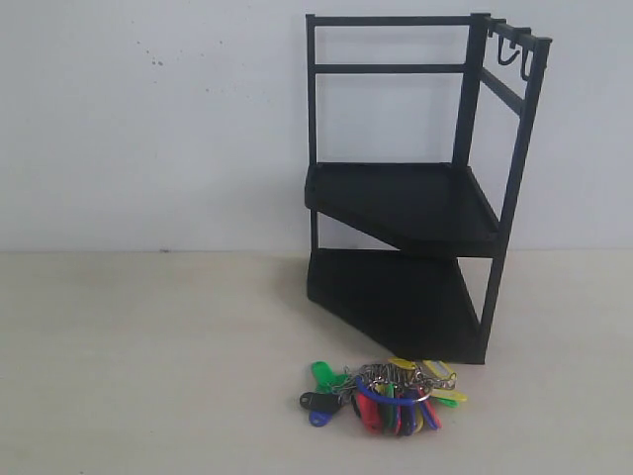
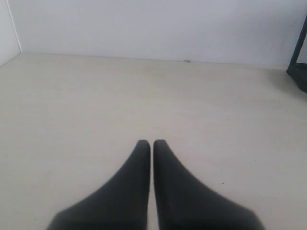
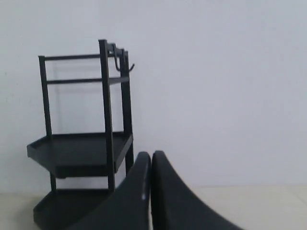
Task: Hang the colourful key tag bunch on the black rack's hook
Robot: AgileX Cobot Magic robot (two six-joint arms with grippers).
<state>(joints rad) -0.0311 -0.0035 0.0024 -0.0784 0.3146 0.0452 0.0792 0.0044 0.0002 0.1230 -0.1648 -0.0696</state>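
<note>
The colourful key tag bunch (image 1: 386, 397) lies on the pale table in front of the black rack (image 1: 415, 203), its blue ring across the tags. The rack stands upright with two solid tiers; small hooks (image 1: 513, 54) hang from its top right rail. In the right wrist view the rack (image 3: 81, 143) shows beyond my right gripper (image 3: 151, 155), with the hooks (image 3: 125, 60) at its top. My right gripper is shut and holds nothing. My left gripper (image 2: 151, 143) is shut over bare table, far from the bunch. Neither gripper appears in the exterior view.
A white wall (image 1: 148, 119) closes the back of the table (image 1: 138, 356). A corner of the rack (image 2: 300, 67) shows at the edge of the left wrist view.
</note>
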